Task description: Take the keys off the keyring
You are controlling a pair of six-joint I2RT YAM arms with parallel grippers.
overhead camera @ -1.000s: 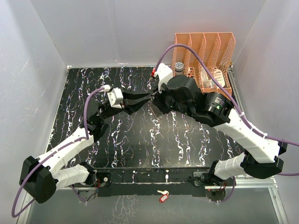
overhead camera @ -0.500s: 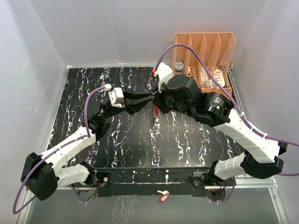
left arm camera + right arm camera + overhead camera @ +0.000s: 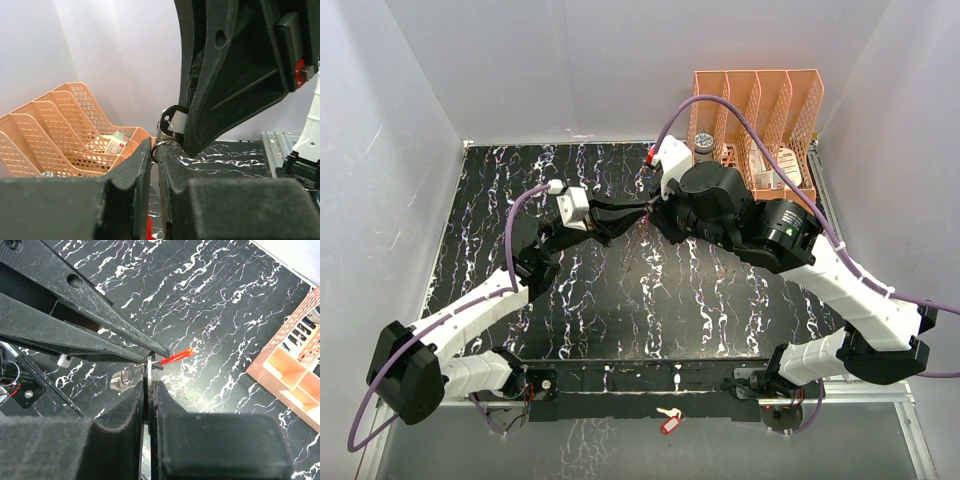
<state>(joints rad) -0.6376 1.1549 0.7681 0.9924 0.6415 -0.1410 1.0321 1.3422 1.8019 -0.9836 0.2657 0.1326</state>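
Mid-frame, the keyring [image 3: 163,147] is pinched by the left gripper [image 3: 155,152] at its tips; just above it, the keys [image 3: 176,122] are clamped by the right gripper [image 3: 149,390].

An orange rack [image 3: 760,110] stands at the back right of the black table [image 3: 620,300] — a bottle [image 3: 704,143] inside. A small red-tagged key [image 3: 668,420] lies out front.
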